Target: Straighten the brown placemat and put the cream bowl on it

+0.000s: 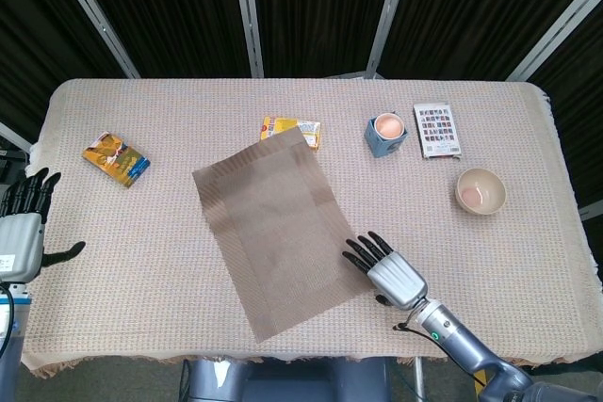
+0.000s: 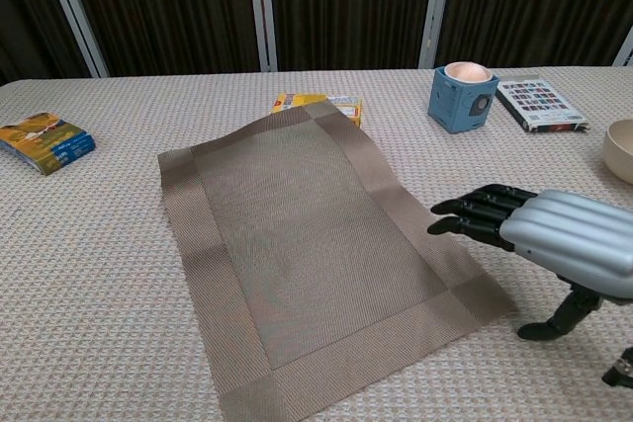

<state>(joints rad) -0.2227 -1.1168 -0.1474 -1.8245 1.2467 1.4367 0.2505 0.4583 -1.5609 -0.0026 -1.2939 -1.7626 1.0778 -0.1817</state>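
Your right hand was at the placemat's lower right corner, mat not yet squared.

Your right hand [image 1: 388,268], fingers spread and holding nothing, sat low at centre-right of the frame with fingertips at the one brown placemat [image 1: 280,227], whose long axis ran from upper left to lower right, skewed to the desk [image 1: 170,298] edge. Your left hand [image 1: 23,223], also spread and empty, waited far left, well apart from the mat. The single cream bowl [image 1: 480,191] sat at right, nearer your right hand.

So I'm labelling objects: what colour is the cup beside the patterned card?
Blue, with a pale peach inside: the cup shows best in the chest view.
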